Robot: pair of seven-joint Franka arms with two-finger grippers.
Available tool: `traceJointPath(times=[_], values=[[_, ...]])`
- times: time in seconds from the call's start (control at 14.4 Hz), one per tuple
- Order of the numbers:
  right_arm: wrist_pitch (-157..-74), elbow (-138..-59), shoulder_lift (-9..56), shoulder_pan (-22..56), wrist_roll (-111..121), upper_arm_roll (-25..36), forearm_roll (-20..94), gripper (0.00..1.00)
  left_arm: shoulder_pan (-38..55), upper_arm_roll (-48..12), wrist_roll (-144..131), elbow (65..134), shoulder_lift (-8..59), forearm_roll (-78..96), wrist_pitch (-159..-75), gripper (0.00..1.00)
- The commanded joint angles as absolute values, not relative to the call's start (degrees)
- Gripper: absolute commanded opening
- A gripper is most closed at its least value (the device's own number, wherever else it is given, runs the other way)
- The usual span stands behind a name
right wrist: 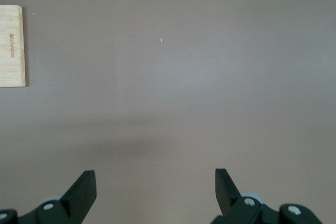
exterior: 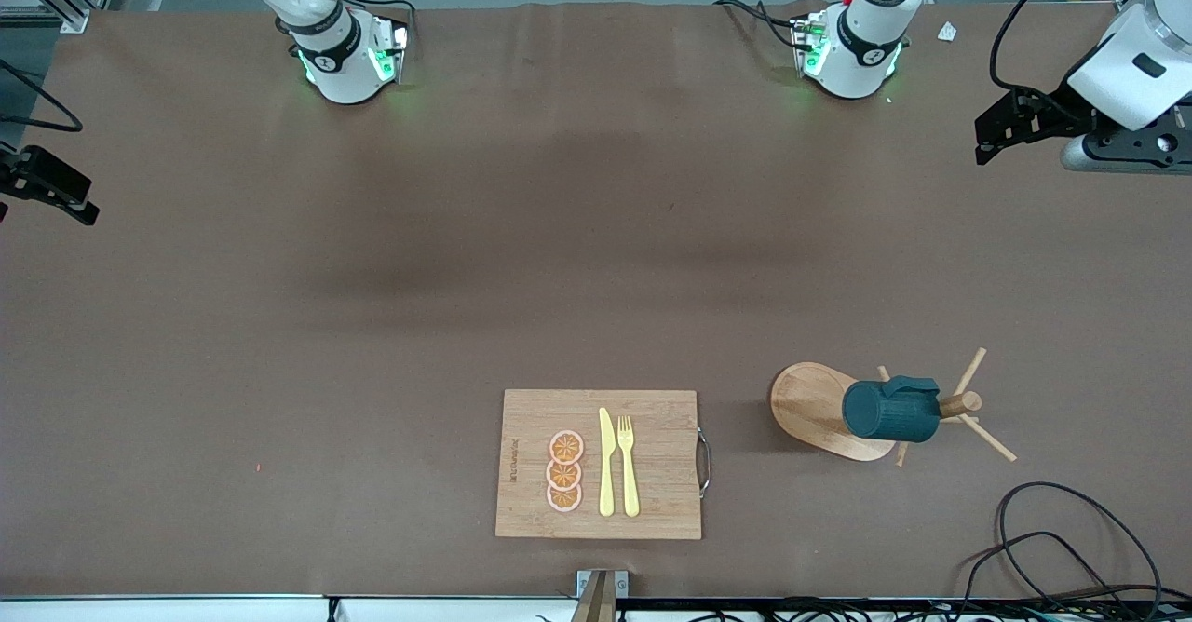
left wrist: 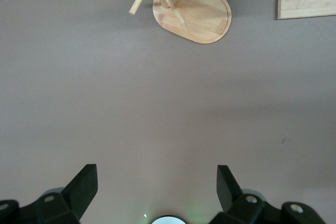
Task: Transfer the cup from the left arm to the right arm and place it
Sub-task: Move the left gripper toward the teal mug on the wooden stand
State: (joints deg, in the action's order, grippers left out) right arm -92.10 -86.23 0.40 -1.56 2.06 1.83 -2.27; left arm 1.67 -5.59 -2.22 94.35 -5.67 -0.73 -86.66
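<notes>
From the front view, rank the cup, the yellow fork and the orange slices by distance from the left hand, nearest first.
The left hand is open, up at the left arm's end of the table.
1. Cup: hanging on the wooden peg rack, closest.
2. Yellow fork: on the cutting board, beside the knife.
3. Orange slices: on the same board, toward the right arm's end.
</notes>
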Motion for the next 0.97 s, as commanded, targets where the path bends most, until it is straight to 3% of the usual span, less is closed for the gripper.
traceJointPath(times=[0.0, 0.9], values=[[-92.7, -87.8, -1.0, -1.7, 2.6, 1.8, -3.1, 1.0, 1.8, -5.4, -2.2, 93.1, -5.0, 0.0, -86.5, 1.0], [-92.6, -87.7, -1.0, -1.7, 2.7, 1.8, -3.1, 1.0, -2.0, -4.7, -9.8, 93.5, -0.7, 0.1, -85.1, 1.0]])
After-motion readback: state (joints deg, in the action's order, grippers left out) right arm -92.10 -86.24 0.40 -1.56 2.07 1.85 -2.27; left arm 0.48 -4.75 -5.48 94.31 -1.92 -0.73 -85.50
